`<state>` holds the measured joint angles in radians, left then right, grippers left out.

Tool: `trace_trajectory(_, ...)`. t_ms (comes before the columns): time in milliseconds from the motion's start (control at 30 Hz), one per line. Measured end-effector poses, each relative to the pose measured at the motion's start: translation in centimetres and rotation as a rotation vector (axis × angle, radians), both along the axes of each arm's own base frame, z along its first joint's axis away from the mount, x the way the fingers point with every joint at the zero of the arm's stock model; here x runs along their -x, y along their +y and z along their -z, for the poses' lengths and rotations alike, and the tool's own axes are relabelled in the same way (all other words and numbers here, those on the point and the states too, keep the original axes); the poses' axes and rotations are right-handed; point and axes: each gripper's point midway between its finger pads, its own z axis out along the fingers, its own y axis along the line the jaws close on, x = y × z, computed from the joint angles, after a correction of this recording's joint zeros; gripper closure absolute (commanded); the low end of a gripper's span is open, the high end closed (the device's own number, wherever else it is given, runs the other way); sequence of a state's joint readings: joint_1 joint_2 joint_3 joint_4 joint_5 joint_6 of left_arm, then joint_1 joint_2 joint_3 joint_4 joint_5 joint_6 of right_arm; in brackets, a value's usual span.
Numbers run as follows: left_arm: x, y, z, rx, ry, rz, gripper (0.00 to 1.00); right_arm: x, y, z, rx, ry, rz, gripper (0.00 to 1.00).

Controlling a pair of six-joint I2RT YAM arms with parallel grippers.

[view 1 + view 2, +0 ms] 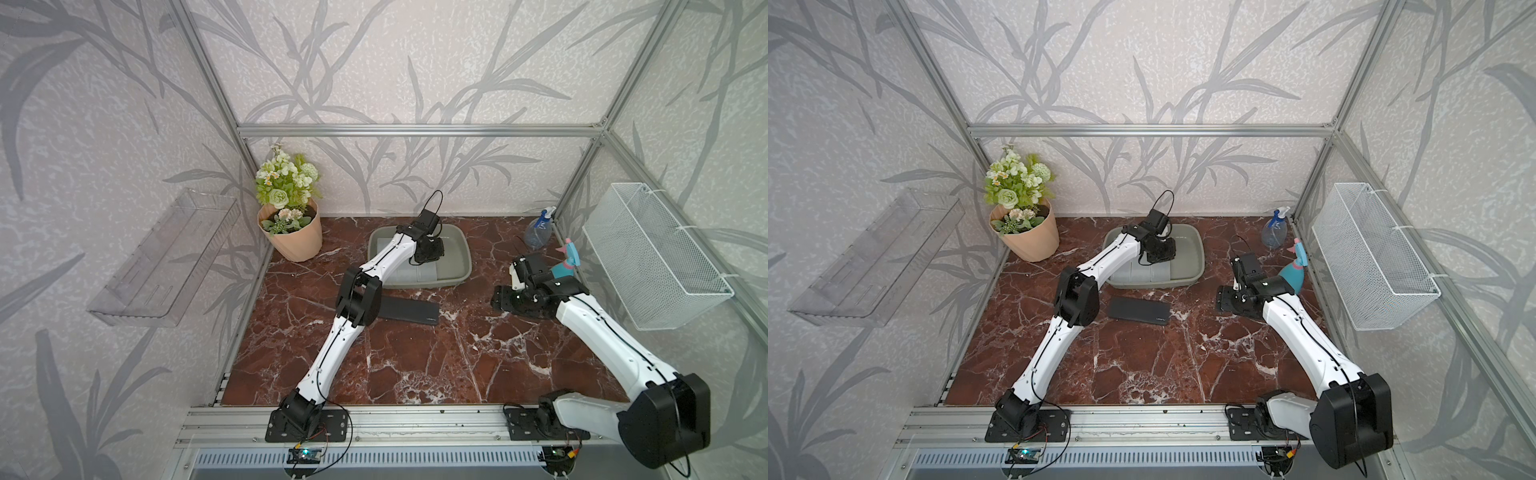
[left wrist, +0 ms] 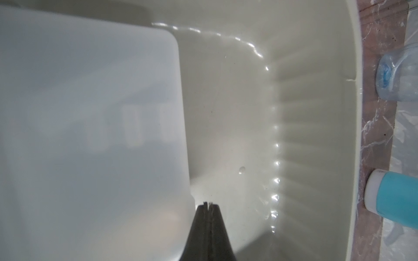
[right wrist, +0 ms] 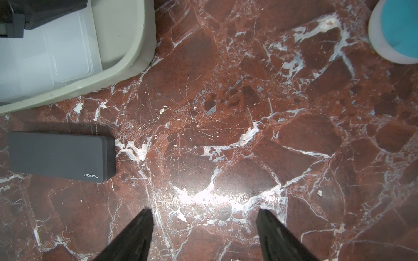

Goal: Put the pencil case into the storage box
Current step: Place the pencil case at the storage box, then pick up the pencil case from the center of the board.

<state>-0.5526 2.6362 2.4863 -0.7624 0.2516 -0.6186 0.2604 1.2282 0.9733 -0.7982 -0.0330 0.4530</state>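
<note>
Far L on the wall hangs a clear tray (image 1: 166, 257), then the flower pot (image 1: 293, 239) stands in the back-L corner of the marble table (image 1: 415, 365). My L arm reaches fwd over the storage box (image 1: 451, 282), which sits mid-table toward the back. My L gripper (image 2: 208, 204) hangs tip-down inside it, jaws pinched right together w/ nothing btwn them. Its tips are just beside the edge of the frosted pencil case (image 2: 90, 113), over bare box floor. That case lies flat in the box, in its near-L part. Both top views hint at seams across it, so poss. more than one lies there; can't tell the count. A black pencil case (image 1: 411, 309) lies flat on the marble just in front of the box, outside it w/ a gap to the box wall. My L elbow hides its L end in a top view, and its logo is at the R end. Further R, my R gripper (image 3: 203, 226) hangs over bare marble, fingers spread wide, holding nothing, well apart from the black case. Behind it stands a teal spray bottle (image 1: 565, 268) w/ a pink trigger, and a clear blue spray bottle (image 1: 538, 232) is in the back-R corner. Far R on the wall is the white wire basket (image 1: 652, 257).
</note>
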Motion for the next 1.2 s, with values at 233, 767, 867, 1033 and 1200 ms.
trace_trajectory(233,0.5,1.4,-11.8,0.052,-0.213,0.013,0.55,0.1,2.3,-0.4,-0.06,-0.018,-0.109,0.17)
trace_trajectory(767,16.0,25.6,-4.7,0.165,-0.025,-0.532,0.43,-1.3,18.3,3.7,0.055,-0.133,-1.009,0.07)
trace_trajectory(867,16.6,25.4,-5.2,0.191,-0.02,-0.522,0.37,-1.9,20.3,3.9,0.032,-0.147,-1.096,0.07)
trace_trajectory(1033,16.4,25.5,-7.8,0.233,-0.08,-0.514,0.33,-1.7,24.5,4.9,-0.02,-0.14,-1.214,0.06)
trace_trajectory(1200,16.5,27.6,-8.7,0.239,-0.095,-0.566,0.3,-0.3,26.7,7.3,-0.028,-0.085,-1.273,0.06)
